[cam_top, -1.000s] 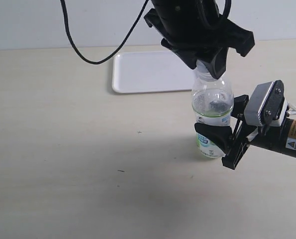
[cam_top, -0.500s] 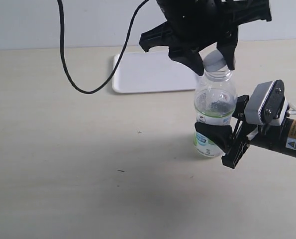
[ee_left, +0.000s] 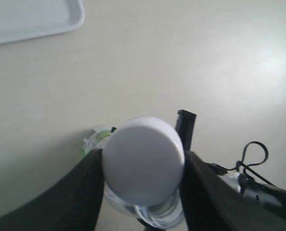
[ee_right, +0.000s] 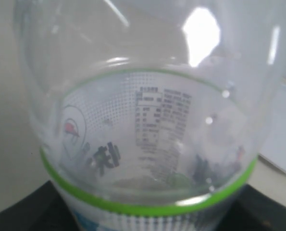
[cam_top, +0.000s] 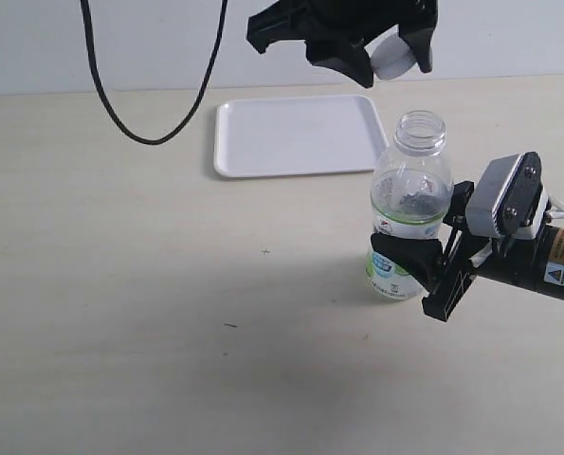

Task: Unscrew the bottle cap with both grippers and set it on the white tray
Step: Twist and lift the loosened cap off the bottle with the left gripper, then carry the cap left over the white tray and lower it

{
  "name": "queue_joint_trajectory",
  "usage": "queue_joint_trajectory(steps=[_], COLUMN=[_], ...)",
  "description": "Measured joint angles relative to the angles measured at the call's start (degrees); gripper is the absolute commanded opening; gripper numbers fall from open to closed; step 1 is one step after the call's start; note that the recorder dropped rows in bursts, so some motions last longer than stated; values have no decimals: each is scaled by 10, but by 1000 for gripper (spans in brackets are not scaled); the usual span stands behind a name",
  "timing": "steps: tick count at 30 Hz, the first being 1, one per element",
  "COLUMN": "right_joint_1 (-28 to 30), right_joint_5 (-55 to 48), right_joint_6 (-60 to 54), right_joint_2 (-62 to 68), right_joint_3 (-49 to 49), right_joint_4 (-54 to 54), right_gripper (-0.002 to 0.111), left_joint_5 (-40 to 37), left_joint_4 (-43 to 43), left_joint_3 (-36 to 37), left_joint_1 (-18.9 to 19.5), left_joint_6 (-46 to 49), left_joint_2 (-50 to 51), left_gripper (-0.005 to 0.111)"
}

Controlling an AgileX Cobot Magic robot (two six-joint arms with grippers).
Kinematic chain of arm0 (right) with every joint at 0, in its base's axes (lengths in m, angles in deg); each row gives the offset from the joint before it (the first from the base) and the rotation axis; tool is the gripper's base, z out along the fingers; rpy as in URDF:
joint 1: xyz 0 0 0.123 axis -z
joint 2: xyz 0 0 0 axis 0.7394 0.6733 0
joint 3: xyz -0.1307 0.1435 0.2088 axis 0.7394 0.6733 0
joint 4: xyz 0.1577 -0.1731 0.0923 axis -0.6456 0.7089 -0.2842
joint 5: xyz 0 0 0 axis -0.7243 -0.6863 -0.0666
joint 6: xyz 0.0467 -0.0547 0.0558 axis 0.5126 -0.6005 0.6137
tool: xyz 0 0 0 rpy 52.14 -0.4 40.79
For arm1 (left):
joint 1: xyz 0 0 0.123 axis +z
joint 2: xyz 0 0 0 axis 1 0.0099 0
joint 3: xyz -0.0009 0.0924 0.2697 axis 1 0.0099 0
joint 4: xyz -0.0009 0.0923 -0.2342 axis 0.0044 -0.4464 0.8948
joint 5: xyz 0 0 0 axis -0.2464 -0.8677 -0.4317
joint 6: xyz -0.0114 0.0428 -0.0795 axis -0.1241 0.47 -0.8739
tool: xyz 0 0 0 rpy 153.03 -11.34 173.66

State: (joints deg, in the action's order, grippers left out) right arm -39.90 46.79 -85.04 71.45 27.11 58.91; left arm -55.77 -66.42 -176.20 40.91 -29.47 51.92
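The left claw (ee_left: 142, 162) pinches the bottle cap (ee_left: 143, 166) between two dark fingers (ee_left: 80, 192), its round white top facing the camera. The bottle (ee_left: 94, 138) shows around the cap's edge, mostly hidden behind it. A corner of the white tray (ee_left: 32, 19) lies well apart on the pale bench (ee_left: 191, 57); a looped cable (ee_left: 252, 155) sits near the bottle

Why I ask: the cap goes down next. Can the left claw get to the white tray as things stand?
Probably yes. The left claw holds the bottle cap high, clear of the bottle; the white tray lies near, bare, with nothing between.
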Motion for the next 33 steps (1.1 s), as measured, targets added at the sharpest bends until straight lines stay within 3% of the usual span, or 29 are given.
queue_joint_trajectory(steps=[8, 21, 33], right_joint_1=[0, 0, 0], right_joint_5=[0, -7, -9], right_joint_6=[10, 60, 60], right_joint_2=[0, 1, 1], right_joint_3=[0, 0, 0], right_joint_4=[0, -34, -54], right_gripper=[0, 0, 0], left_joint_5=[0, 54, 137], left_joint_4=[-77, -96, -104], left_joint_3=[0, 0, 0], left_joint_1=[49, 133, 147], left_joint_6=[59, 172, 234], left_joint_2=[0, 102, 184], left_gripper=[0, 0, 0])
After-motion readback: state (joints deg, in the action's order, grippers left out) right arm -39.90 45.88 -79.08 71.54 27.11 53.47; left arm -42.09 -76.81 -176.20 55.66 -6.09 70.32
